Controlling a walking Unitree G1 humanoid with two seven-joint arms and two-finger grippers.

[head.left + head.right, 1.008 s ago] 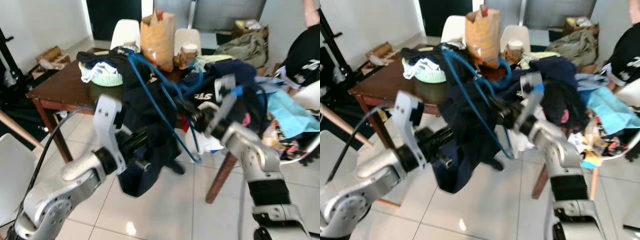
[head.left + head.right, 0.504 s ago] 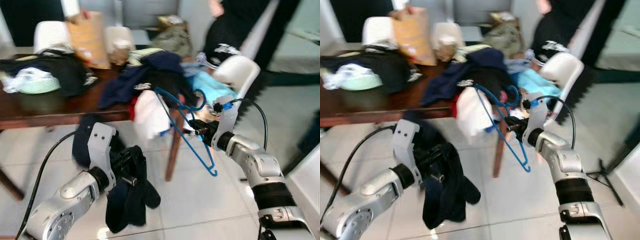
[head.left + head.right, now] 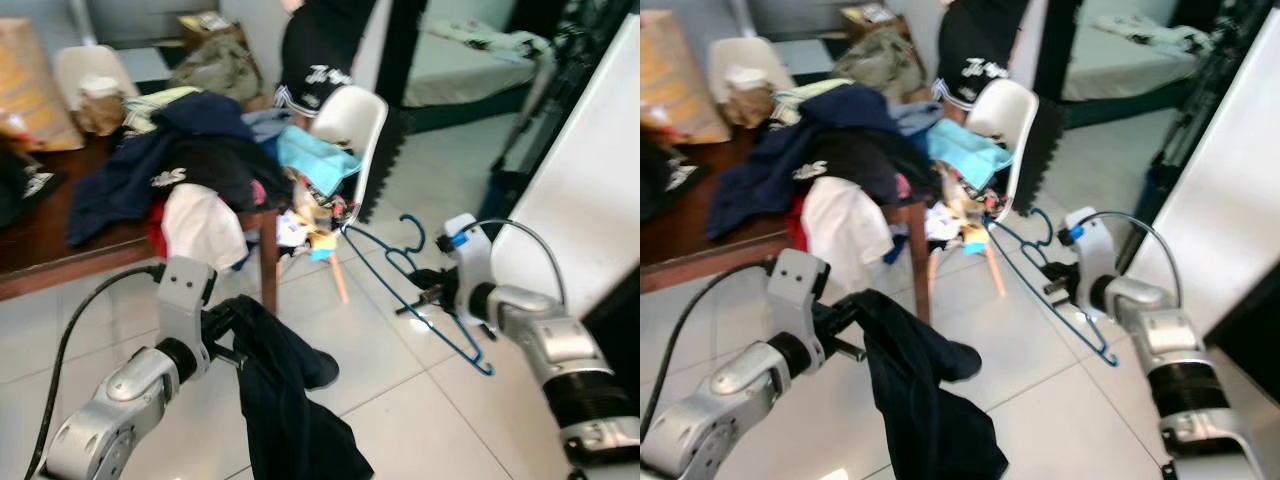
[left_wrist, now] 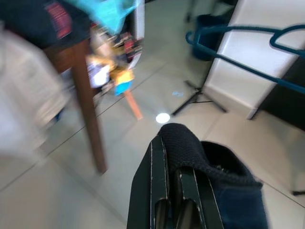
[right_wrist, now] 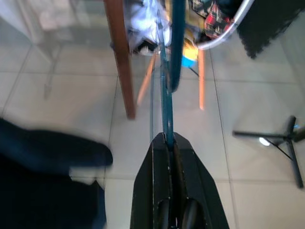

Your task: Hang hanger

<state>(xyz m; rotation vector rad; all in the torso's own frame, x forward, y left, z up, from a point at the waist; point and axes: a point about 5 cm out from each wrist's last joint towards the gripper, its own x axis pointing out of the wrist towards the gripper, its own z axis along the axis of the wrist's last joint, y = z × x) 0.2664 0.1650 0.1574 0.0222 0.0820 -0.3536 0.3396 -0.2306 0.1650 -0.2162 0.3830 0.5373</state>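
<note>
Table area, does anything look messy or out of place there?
Yes. Clothes are heaped on the table and spill over its edge, and more clutter lies on the white chair beside it.

On your far left you see a wooden table [image 3: 60, 262] heaped with clothes [image 3: 190, 150]. A white chair [image 3: 352, 118] stands just right of it. A brown paper bag [image 3: 30, 85] sits at far left.

Floor: pale glossy tiles [image 3: 390, 390] | Furniture: dark wooden table [image 3: 40, 262] heaped with clothes [image 3: 190, 150], white chair [image 3: 350, 118] just beside it | Right: white panel [image 3: 575, 190], tripod [image 5: 281, 140] on the floor | Rear: bed [image 3: 470, 70] beyond a dark doorway
</note>
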